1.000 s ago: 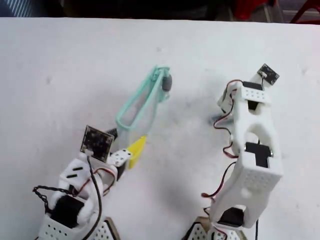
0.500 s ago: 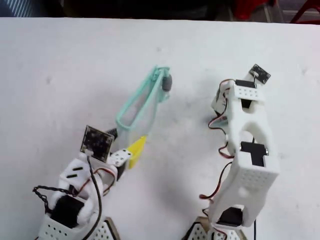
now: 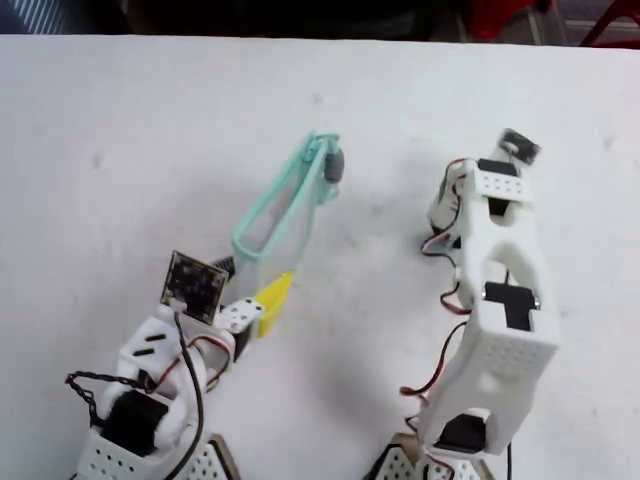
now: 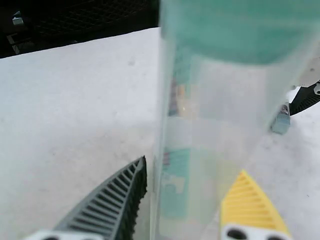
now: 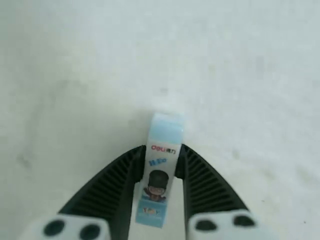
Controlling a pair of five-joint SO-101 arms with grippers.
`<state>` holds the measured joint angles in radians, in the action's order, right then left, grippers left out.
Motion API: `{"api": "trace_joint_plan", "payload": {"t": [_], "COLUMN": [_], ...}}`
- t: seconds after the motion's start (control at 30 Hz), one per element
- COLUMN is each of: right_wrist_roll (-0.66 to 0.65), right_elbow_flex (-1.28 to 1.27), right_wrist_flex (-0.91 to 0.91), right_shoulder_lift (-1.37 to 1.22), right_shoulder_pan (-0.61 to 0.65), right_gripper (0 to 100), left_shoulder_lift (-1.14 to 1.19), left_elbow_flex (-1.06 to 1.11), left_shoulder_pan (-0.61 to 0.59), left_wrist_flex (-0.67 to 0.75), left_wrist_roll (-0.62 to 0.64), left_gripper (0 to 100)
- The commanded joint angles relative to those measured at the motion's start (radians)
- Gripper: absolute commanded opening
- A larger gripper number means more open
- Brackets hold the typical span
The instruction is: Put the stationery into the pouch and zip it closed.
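Since a second ago the right arm (image 3: 500,300), at 4 o'clock on the white table (image 3: 120,150), has drawn its wrist slightly toward 9 o'clock. It has also turned the small camera board (image 3: 518,148) at its far end. The left arm and its load have stayed put.

At 7 o'clock the left gripper (image 3: 255,280) is closed on the near end of a translucent plastic pouch with a mint-green rim (image 3: 285,205). The pouch stands on edge and runs away toward 1 o'clock, ending in a dark grey piece (image 3: 333,165). The left wrist view adds the grip itself: the pouch wall sits between a grey ribbed finger (image 4: 117,197) and a yellow one (image 4: 250,205).

The right wrist view adds the right gripper (image 5: 160,152), parted only narrowly. Its black fingers press both sides of a small pale-blue-and-white rectangular eraser printed with a cartoon figure (image 5: 161,170). The eraser is held just over the table, apart from the pouch.
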<state>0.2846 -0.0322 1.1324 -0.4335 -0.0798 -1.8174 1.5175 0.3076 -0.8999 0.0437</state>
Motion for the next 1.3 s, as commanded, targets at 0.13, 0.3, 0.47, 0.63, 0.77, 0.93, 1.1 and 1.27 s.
{"api": "trace_joint_plan", "payload": {"t": [0.13, 0.3, 0.47, 0.63, 0.77, 0.93, 1.1, 1.27], "right_wrist_roll": [-0.285, -0.459, -0.468, -0.468, -0.466, -0.466, -0.466, -0.41], "right_elbow_flex": [0.04, 0.026, 0.057, 0.061, 0.061, 0.061, 0.089, 0.1], "right_wrist_flex": [0.028, 0.024, 0.03, 0.03, 0.03, 0.031, 0.07, 0.079], "right_shoulder_lift": [0.065, 0.016, -0.039, -0.042, -0.042, -0.042, -0.045, -0.044], "right_shoulder_pan": [0.054, 0.058, 0.076, 0.073, 0.071, 0.071, 0.073, 0.068], "right_gripper": [1.7, 1.7, 1.7, 1.7, 1.7, 1.8, 1.9, 4.0], "left_shoulder_lift": [-0.004, -0.004, -0.004, -0.004, -0.004, -0.004, -0.004, -0.004], "left_elbow_flex": [-0.046, -0.044, -0.044, -0.044, -0.044, -0.044, -0.044, -0.044], "left_shoulder_pan": [-0.01, -0.01, -0.01, -0.01, -0.01, -0.01, -0.01, -0.01], "left_wrist_flex": [0.002, 0.002, 0.002, 0.002, 0.002, 0.002, 0.002, 0.002], "left_wrist_roll": [0.009, 0.009, 0.009, 0.009, 0.009, 0.009, 0.009, 0.009], "left_gripper": [24, 24, 24, 24, 24, 24, 24, 24]}}
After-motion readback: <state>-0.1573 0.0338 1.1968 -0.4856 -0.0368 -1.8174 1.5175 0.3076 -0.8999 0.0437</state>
